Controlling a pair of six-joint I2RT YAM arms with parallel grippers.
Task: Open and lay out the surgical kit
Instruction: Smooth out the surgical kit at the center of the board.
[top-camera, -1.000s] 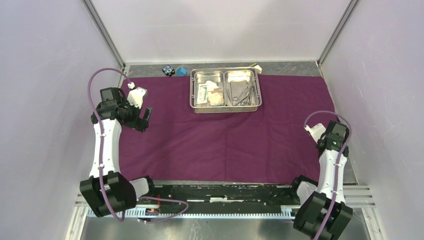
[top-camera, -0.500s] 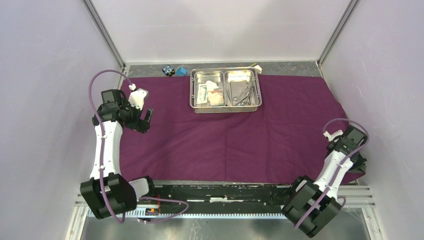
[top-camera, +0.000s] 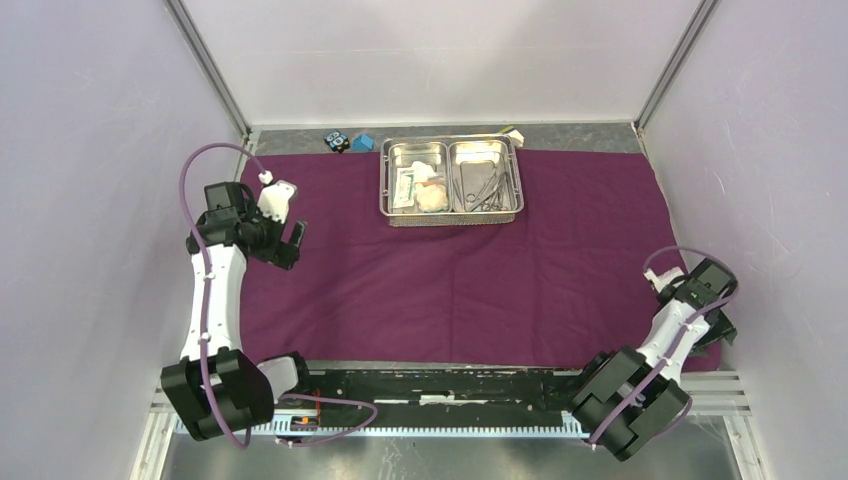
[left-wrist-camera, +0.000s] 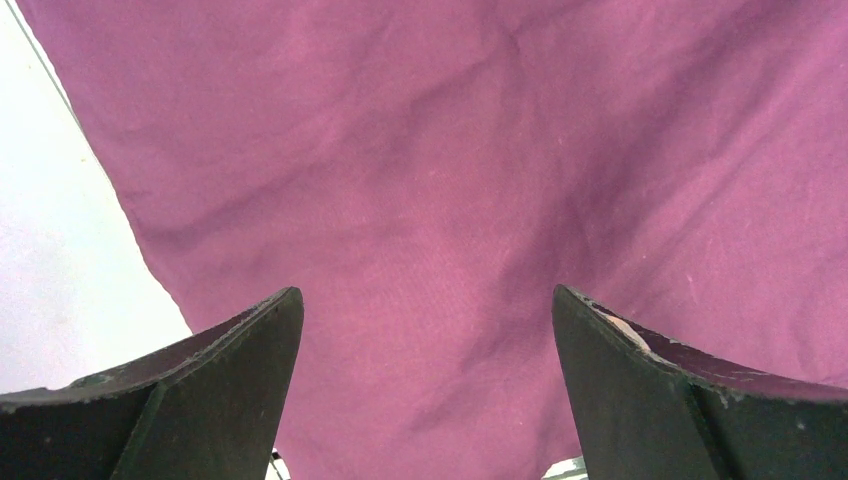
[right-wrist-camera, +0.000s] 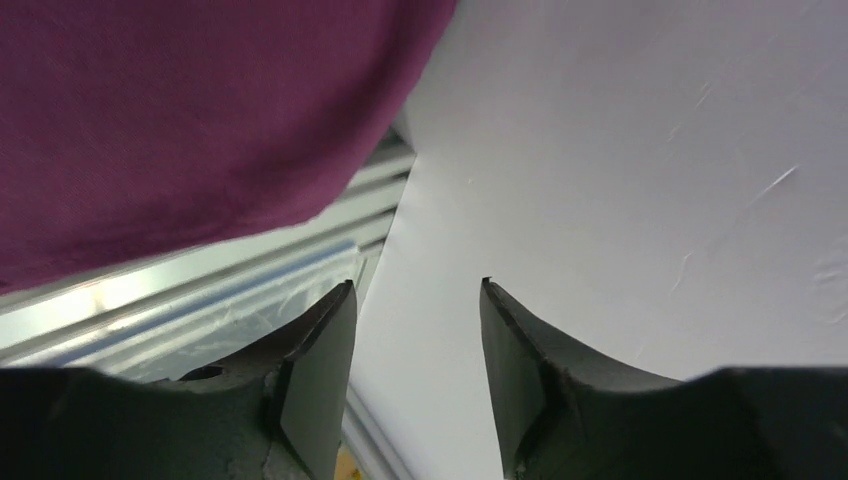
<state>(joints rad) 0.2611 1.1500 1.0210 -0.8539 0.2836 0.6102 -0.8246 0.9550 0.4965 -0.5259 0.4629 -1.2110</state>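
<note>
The dark-purple cloth wrap (top-camera: 450, 270) lies spread flat over the table. At its far middle stands the steel tray (top-camera: 384, 180). The tray's left compartment holds a flat white packet (top-camera: 404, 186) and gauze wads (top-camera: 432, 197). Its right compartment holds steel clamps (top-camera: 485, 188). My left gripper (top-camera: 292, 240) hangs open above the cloth's left part (left-wrist-camera: 430, 150), with nothing between its jaws (left-wrist-camera: 425, 300). My right gripper (top-camera: 722, 330) is at the cloth's near right corner (right-wrist-camera: 180, 120), beside the wall. Its jaws (right-wrist-camera: 418, 285) stand apart and empty.
A black block (top-camera: 337, 141) and a blue block (top-camera: 363, 142) sit behind the cloth at the back left, and a small block (top-camera: 513, 132) sits behind the tray. The right side wall (right-wrist-camera: 650, 150) is close to my right gripper. A metal rail (top-camera: 450, 385) runs along the near edge.
My right arm has swung out to the right and toward the near edge. The cloth's near right corner now lies further right, and the right jaws have come apart. The left arm has barely moved.
</note>
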